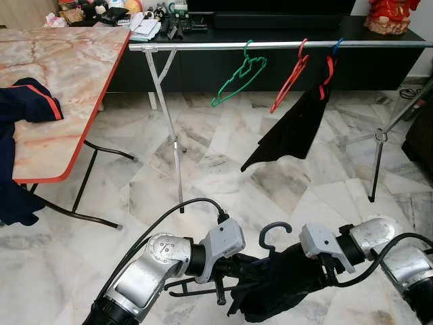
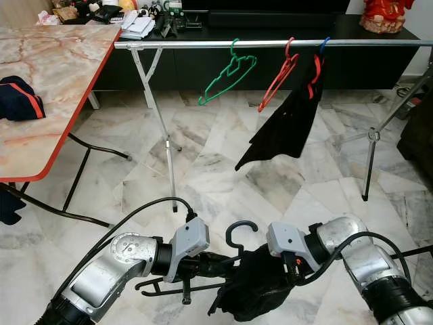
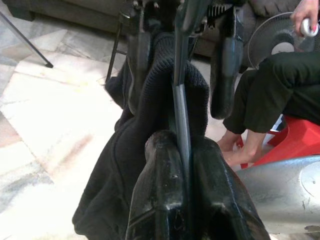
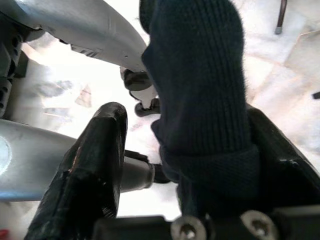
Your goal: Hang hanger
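Note:
A black hanger (image 1: 274,233) with a dark knit garment (image 1: 277,288) bunched on it hangs low over the floor between my two arms. My left gripper (image 1: 233,271) is shut on the hanger's thin bar (image 3: 181,115). From the other side my right gripper (image 2: 287,267) is open, its fingers (image 4: 95,160) standing apart around a fold of the garment (image 4: 200,75), which rests against one finger. The metal clothes rail (image 1: 203,46) runs across the far side, well above and beyond the hanger.
On the rail hang a green hanger (image 1: 238,76), a red hanger (image 1: 291,78) and a black cloth (image 1: 291,132). A marble-topped folding table (image 1: 67,68) with a navy garment (image 1: 24,101) stands at the left. A person (image 3: 270,95) sits on a red stool nearby.

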